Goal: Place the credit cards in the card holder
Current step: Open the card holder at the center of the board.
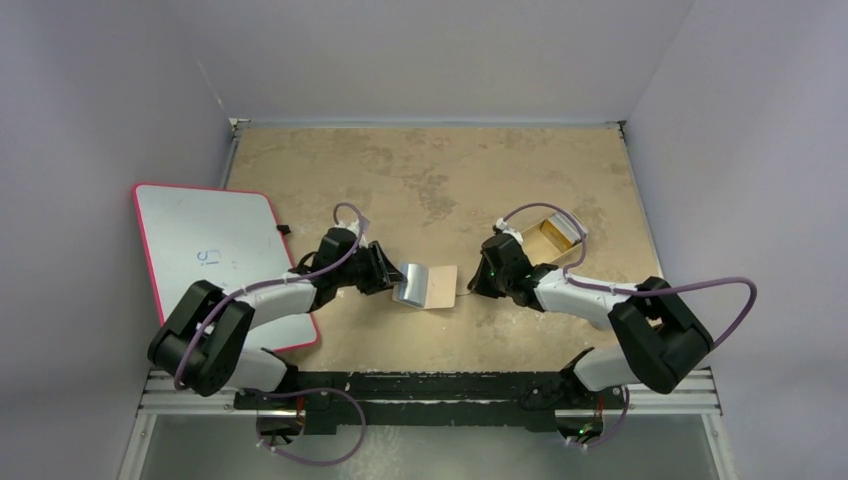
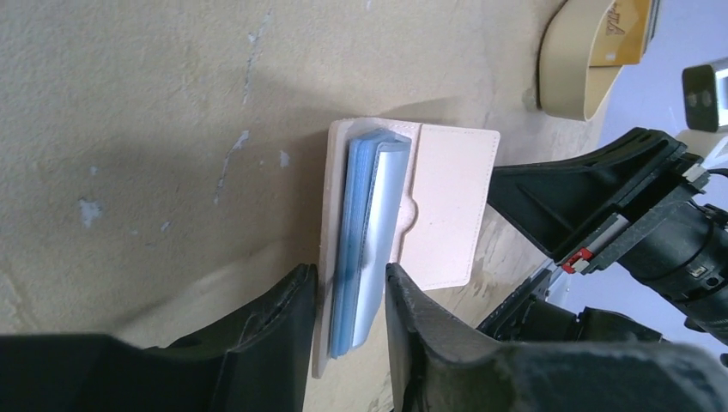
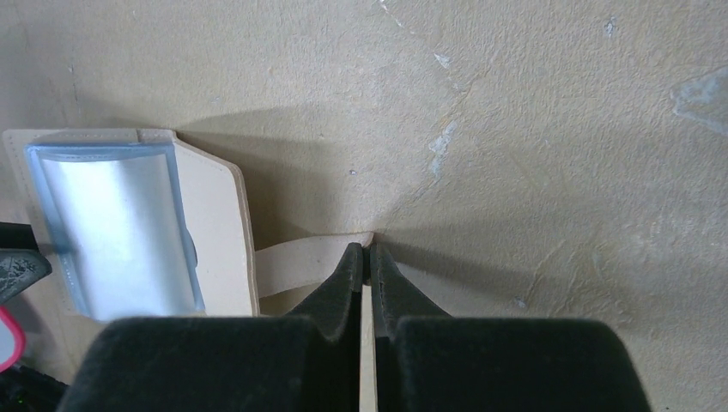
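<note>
card holder (image 1: 436, 287) open, long axis 9-3 o'clock, strap (image 3: 292, 267) toward 3; L gripper (image 2: 350, 311) closing on its blue pockets (image 2: 371, 215), R gripper (image 3: 367, 257) pinches strap

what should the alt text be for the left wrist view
The left gripper is closing on the near end of an open tan card holder, its two black fingers still apart around the stack of light-blue sleeves, on a mottled beige table. The right gripper reaches in at the holder's far flap, and a tan tray sits in the top right corner.
</note>
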{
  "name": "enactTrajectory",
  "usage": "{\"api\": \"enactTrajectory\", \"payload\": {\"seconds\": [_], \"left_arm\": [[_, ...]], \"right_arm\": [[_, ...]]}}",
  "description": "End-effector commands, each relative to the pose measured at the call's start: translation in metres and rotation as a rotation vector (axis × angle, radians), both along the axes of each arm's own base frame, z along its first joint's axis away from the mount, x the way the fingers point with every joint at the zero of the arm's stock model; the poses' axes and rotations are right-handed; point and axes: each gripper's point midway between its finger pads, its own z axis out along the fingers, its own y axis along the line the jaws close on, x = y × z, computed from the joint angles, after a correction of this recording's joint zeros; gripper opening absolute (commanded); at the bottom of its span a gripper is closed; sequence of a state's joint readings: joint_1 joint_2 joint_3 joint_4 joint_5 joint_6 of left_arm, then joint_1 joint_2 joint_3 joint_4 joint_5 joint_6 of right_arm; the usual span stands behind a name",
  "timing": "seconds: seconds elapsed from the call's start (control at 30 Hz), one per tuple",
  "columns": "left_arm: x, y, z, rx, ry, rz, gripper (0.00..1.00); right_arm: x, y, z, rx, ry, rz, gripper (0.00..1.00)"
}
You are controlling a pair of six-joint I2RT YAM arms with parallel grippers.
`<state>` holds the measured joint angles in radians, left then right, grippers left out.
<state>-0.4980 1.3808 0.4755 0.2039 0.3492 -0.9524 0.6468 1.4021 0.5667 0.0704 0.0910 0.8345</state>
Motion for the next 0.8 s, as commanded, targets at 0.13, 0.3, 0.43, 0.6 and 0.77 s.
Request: {"api": "enactTrajectory", "payload": {"seconds": [0.13, 0.3, 0.43, 0.6, 0.77], "left_arm": [[0.011, -0.020, 0.027, -0.125, -0.079, -0.038, 0.20], [0.009, -0.022, 0.033, -0.142, -0.074, -0.045, 0.00], [0.007, -0.022, 0.047, -0.142, -0.090, -0.049, 0.00], [0.008, -0.016, 0.047, -0.012, -0.127, -0.034, 0.00], [0.001, -0.021, 0.053, -0.009, -0.158, -0.022, 0.00]], "right_arm": [[0.008, 0.002, 0.011, 0.013, -0.033, -0.009, 0.00], [0.009, 0.009, 0.036, 0.038, -0.053, 0.028, 0.16], [0.017, 0.008, 0.083, 0.064, -0.139, 0.016, 0.36], [0.012, 0.040, 0.119, 0.208, -0.193, 0.076, 0.50], [0.010, 0.081, 0.119, 0.269, -0.170, 0.148, 0.63]]}}
